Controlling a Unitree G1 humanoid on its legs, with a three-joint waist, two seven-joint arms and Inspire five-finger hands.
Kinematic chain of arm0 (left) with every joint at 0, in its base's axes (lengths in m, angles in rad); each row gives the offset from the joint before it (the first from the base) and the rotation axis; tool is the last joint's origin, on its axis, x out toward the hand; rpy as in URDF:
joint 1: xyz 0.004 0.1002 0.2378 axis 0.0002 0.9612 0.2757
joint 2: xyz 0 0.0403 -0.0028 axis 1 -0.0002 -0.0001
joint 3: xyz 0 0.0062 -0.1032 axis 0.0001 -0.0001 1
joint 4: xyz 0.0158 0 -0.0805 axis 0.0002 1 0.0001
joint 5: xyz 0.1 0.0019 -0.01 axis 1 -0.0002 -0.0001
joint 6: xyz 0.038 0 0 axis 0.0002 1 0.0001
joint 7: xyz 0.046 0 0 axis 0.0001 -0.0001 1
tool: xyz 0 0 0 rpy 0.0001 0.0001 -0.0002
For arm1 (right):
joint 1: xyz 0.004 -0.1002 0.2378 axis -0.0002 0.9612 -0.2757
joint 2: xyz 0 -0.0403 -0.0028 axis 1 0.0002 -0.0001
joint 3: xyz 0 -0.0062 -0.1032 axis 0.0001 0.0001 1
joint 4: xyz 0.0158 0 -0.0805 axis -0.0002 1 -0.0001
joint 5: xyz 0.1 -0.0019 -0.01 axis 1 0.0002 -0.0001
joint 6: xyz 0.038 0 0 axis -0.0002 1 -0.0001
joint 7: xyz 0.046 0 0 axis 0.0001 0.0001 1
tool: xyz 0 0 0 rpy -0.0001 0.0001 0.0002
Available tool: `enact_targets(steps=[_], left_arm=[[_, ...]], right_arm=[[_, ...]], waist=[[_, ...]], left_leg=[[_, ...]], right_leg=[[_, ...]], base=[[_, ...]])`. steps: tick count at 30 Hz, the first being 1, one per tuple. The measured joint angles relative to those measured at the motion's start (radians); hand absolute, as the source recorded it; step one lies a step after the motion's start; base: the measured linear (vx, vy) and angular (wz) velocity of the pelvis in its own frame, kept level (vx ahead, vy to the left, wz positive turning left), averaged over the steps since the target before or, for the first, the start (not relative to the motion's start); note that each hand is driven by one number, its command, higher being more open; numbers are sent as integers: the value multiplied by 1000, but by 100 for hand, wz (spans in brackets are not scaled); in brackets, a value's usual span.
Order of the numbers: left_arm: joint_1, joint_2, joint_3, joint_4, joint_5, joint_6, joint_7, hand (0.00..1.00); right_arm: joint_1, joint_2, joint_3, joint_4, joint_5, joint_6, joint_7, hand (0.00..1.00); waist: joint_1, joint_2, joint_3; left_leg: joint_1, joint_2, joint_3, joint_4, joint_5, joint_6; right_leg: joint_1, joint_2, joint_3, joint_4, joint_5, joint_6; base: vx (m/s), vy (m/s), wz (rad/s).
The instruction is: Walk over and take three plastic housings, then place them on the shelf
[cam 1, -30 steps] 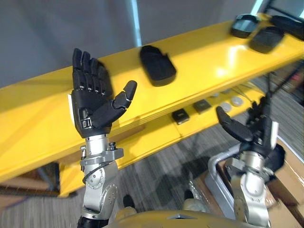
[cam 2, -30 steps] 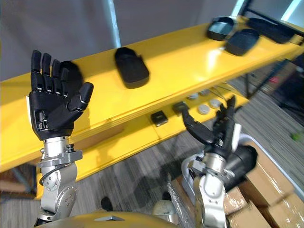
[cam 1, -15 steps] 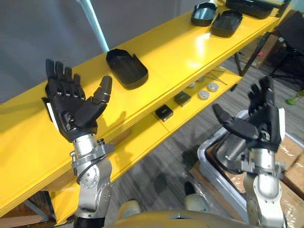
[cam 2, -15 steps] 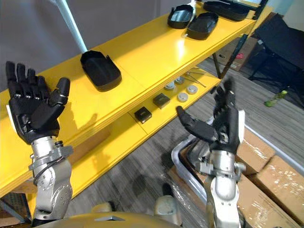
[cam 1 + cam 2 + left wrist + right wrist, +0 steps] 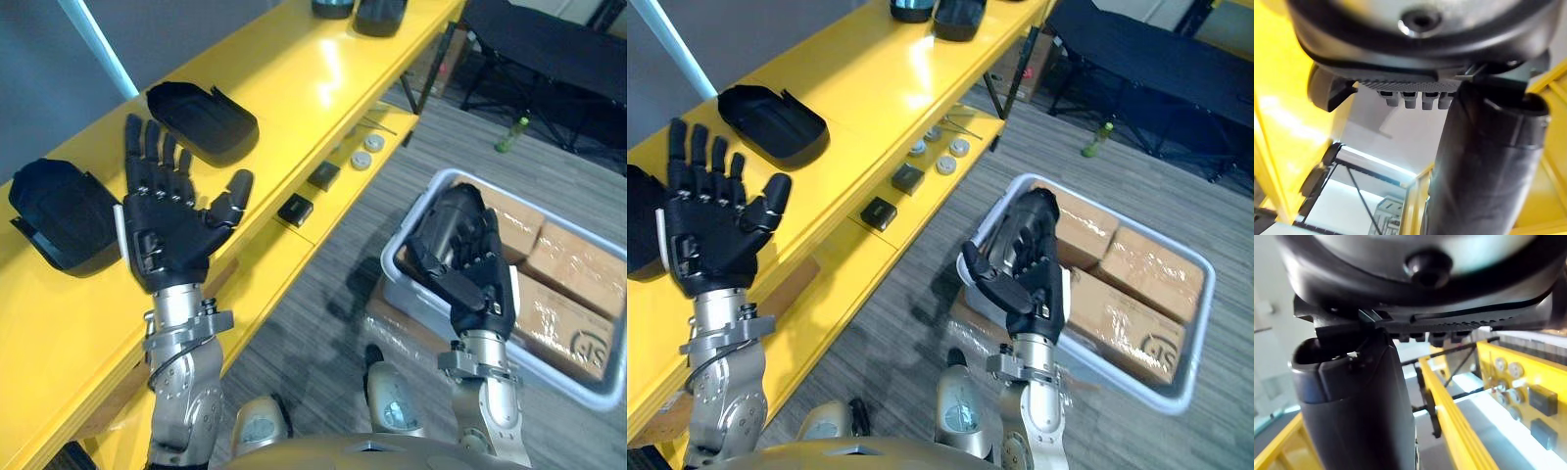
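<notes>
As they lie on yellow shelf (image 5: 304,88), housings (image 5: 201,119) look black, shallow, hollow.

Housings (image 5: 201,119) on shelf (image 5: 313,69) at left, boxes (image 5: 573,284) in bin (image 5: 402,243) on floor (image 5: 323,313) at right

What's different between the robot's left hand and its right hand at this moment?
The left hand stands high in front of the yellow shelf; the right hand is lower, over the grey bin of cardboard boxes. The left hand's fingers are straight and spread; the right hand's are gently bent and closer together. Both hands are dark, open, turned palm toward the head camera, and hold nothing.
</notes>
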Motion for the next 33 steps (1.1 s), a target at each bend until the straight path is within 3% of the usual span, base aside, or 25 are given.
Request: enact_targets(steps=[2,3,5,6,7,8,9,10,11,12,13,14,15,16,19,21,22,24,28,33], left_arm=[[1,3,-9,48,-7,10,-13,100],[2,6,-24,72,-33,19,-31,100],[12,7,-71,99,-83,22,-78,100],[18,17,-117,102,-112,26,-94,100],[15,31,-156,107,-120,27,-104,100],[8,31,-198,121,-119,32,-107,100],[-18,16,-260,151,-118,44,-107,100],[-46,-6,-306,181,-117,59,-94,100],[-78,-34,-360,203,-117,85,-83,100],[-92,-44,-380,214,-117,93,-82,100],[-112,-54,-400,227,-90,111,-78,100],[-119,-56,-401,231,-58,113,-78,100],[-119,-55,-397,231,-57,113,-78,100],[-114,-54,-390,231,-57,113,-77,100],[-97,-44,-342,251,-57,106,-57,100],[-91,-41,-296,269,-57,106,-52,100],[-83,-33,-263,271,-57,106,-55,100],[-51,2,-227,271,-58,107,-61,100],[10,38,-191,242,-24,107,-77,100],[-27,43,-192,175,23,107,-51,100]], right_arm=[[-65,-7,60,67,-12,-2,-40,100],[-90,1,86,92,-20,-2,-58,100],[-77,17,102,97,-30,-2,-86,100],[-51,20,110,97,-32,-2,-96,100],[-28,19,115,97,-32,0,-103,100],[-13,8,113,97,-32,4,-105,100],[-11,-18,98,97,-30,11,-105,100],[-13,-54,80,97,-26,18,-101,100],[-11,-90,43,99,-20,27,-96,100],[-11,-103,23,103,-19,28,-94,100],[-6,-115,-17,109,-20,28,-90,100],[3,-116,-54,109,-19,27,-84,100],[13,-117,-79,110,-9,27,-77,100],[20,-121,-98,113,5,27,-69,100],[10,-138,-140,168,22,27,-44,100],[-23,-149,-151,221,30,30,-42,100],[-66,-144,-154,262,32,36,-53,100],[-111,-121,-150,296,50,55,-79,100],[-256,-100,-150,451,47,81,-139,100],[-585,-127,-206,722,48,115,-236,100]], waist=[[28,15,-7],[41,14,-8],[46,-6,-19],[45,-24,-30],[42,-48,-47],[38,-47,-62],[19,-19,-70],[0,17,-70],[-30,37,-70],[-42,40,-70],[-61,39,-69],[-75,39,-69],[-74,30,-64],[-65,32,-65],[-51,44,-73],[-31,56,-80],[-14,41,-72],[11,18,-57],[82,6,-56],[117,1,-1]], left_leg=[[3,52,36,-2,5,-17],[4,84,48,-6,17,-43],[5,128,59,-15,46,-91],[3,152,62,-18,72,-138],[2,167,62,-26,91,-170],[2,192,67,-53,120,-185],[0,225,56,-105,164,-176],[-2,250,41,-143,199,-164],[1,263,32,-174,251,-149],[0,267,29,-175,274,-135],[0,269,26,-161,314,-87],[-13,268,26,-129,346,-44],[-18,264,26,-104,348,-36],[-13,242,14,-88,308,-51],[-10,150,-33,-107,184,-40],[-6,126,-52,-162,139,-64],[-3,104,-59,-178,136,-109],[10,69,-54,-167,134,-131],[-24,36,-62,-79,70,-123],[-160,28,-158,-33,89,-130]], right_leg=[[33,-59,-43,14,-7,-11],[47,-104,-55,13,-5,-10],[70,-152,-76,-21,9,11],[96,-159,-95,-98,55,70],[118,-151,-127,-150,29,154],[132,-127,-161,-194,-36,194],[130,-80,-187,-229,-80,195],[111,-42,-189,-226,-84,183],[90,-20,-188,-206,-96,159],[82,-14,-187,-194,-101,150],[80,-10,-182,-187,-108,137],[87,-9,-178,-193,-110,129],[92,-11,-170,-199,-110,124],[96,-16,-159,-209,-107,119],[92,-28,-151,-251,-74,129],[79,-30,-150,-278,-39,146],[73,-45,-140,-293,-15,161],[104,-77,-139,-337,24,179],[178,-114,-196,-472,118,193],[150,-105,-265,-534,177,181]], base=[[-147,-171,-83],[-105,-296,-72],[-69,-381,-44],[-19,-487,-29],[19,-635,-37],[59,-658,-44],[62,-532,-41],[36,-420,-34],[11,-255,-18],[12,-307,-24],[9,-262,-24],[3,-234,-26],[-8,-104,-27],[-38,21,-32],[-52,81,-9],[-62,133,2],[-63,166,-9],[-95,202,-7],[-105,168,-1],[-118,24,35]])
